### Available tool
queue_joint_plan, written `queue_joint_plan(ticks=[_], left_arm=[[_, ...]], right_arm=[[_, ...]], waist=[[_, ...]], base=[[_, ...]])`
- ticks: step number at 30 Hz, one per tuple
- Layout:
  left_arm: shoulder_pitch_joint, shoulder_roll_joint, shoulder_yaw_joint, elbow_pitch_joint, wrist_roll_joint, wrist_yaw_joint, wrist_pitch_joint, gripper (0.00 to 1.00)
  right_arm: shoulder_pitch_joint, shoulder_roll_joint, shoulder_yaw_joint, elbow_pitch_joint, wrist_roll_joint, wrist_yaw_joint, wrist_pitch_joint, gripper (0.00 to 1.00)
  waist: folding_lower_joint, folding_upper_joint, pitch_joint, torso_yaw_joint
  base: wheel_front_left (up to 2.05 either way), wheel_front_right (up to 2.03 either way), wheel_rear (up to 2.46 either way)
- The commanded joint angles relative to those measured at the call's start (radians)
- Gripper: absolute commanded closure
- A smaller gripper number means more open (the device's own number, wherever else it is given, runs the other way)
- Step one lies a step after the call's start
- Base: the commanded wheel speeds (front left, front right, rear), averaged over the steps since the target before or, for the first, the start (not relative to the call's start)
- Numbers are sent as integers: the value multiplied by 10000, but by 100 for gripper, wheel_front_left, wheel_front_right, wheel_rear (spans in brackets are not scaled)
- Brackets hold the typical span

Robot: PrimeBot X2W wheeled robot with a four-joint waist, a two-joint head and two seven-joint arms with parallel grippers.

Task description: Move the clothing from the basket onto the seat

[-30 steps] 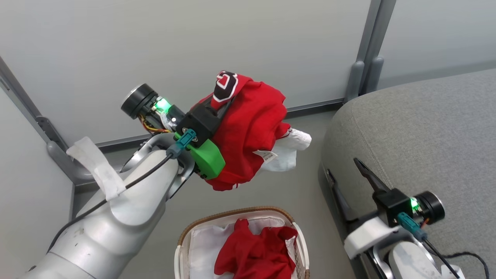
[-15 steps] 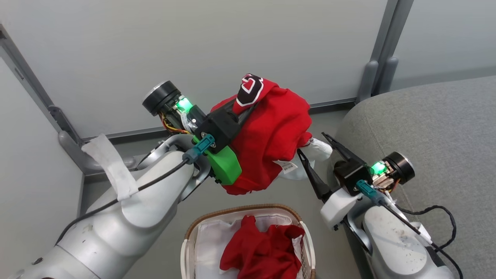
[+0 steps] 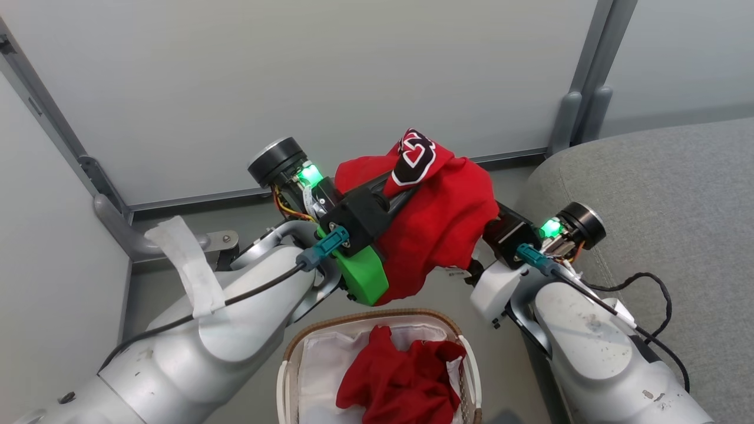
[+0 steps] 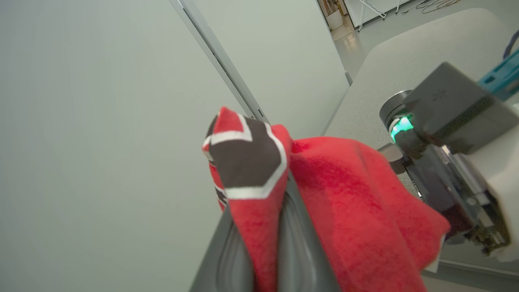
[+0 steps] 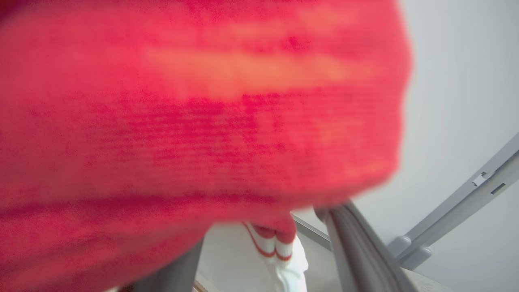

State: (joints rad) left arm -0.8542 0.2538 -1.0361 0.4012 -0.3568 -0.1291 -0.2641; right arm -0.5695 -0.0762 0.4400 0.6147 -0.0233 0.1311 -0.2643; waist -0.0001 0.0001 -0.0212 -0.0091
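A bright red jersey (image 3: 447,229) hangs bunched in the air above the basket, with my left gripper (image 3: 406,185) shut on its top fold by the black-and-white number. The left wrist view shows cloth (image 4: 365,219) pinched between the two dark fingers (image 4: 300,243). My right gripper (image 5: 261,235) stands open, its fingers (image 5: 357,243) pushed in under the hanging bundle from the right, their tips hidden by cloth. A second red jersey (image 3: 400,383) lies crumpled in the cream basket (image 3: 294,353) with its white liner. The grey seat (image 3: 660,188) is at the right.
Pale partition walls with grey posts (image 3: 580,94) stand behind. A grey floor bracket (image 3: 135,235) sits at the left. A black cable (image 3: 654,294) loops off my right forearm over the seat's edge. The grey floor (image 3: 265,200) lies between wall and basket.
My right arm has swung left from the seat's edge, its open fingers now under the held jersey. The left gripper and jersey drifted right; the head view shifted too.
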Motion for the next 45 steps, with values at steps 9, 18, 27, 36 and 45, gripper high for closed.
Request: queue_joint_plan(ticks=[9,18,27,36,45], left_arm=[[288,240,135,-108,-427,-25,-6,100],[1005,368,914,8,-683,66,-6,7],[2518,-16,2198,89,-1068,353,-6,0],[4333,-873,3490,232,-1027,222,-6,0],[5446,-1417,4087,420,-529,23,-6,0]], right_arm=[[-519,-298,1003,216,1061,-6,-4,100],[-176,-352,306,-329,1085,-6,-5,100],[187,-325,-758,-712,842,-8,-5,100],[631,-297,-2138,-941,376,-7,-5,100],[1101,-237,-2825,-1094,152,-8,-5,100]], waist=[[1,-1,34,-22],[1,-1,110,-110],[1,-1,115,-147],[1,-1,94,-124],[1,-1,81,-237]], base=[[0,0,0],[0,0,0],[0,0,0],[0,0,0],[0,0,0]])
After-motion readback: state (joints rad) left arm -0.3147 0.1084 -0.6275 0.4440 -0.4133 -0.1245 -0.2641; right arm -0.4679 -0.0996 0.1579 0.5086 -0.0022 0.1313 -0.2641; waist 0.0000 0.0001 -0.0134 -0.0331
